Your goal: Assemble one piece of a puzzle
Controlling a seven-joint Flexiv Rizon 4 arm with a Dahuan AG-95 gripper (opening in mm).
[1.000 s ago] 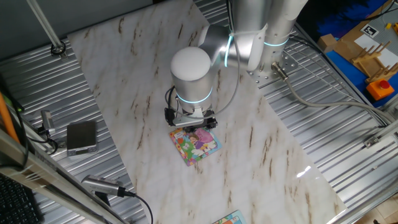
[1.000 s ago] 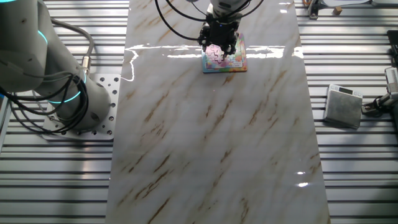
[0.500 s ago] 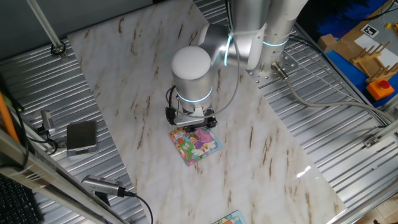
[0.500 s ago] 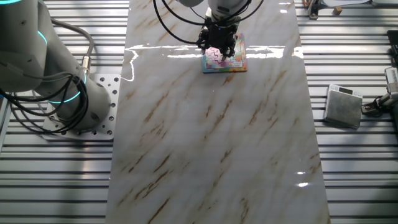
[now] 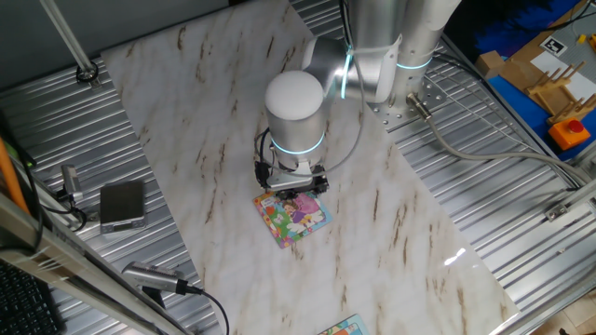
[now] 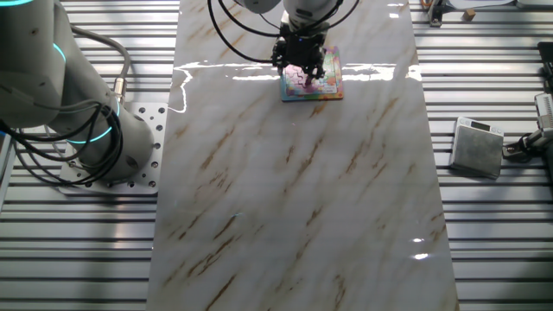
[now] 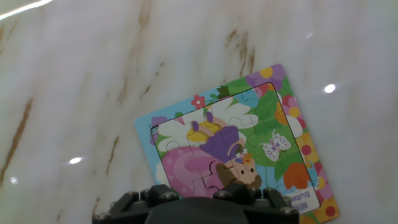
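The puzzle lay at the frame's center, apparently complete; the gripper hung above it, its opening impossible to tell. Retreating seemed next.

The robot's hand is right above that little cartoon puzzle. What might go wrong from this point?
1. The puzzle lies loose and askew on the glossy marble table. A brush from the jaws hovering close above it might slide it.
2. In the hand view, the robot's own hand hides the lower part of the board, so a poor fit there could go unnoticed.
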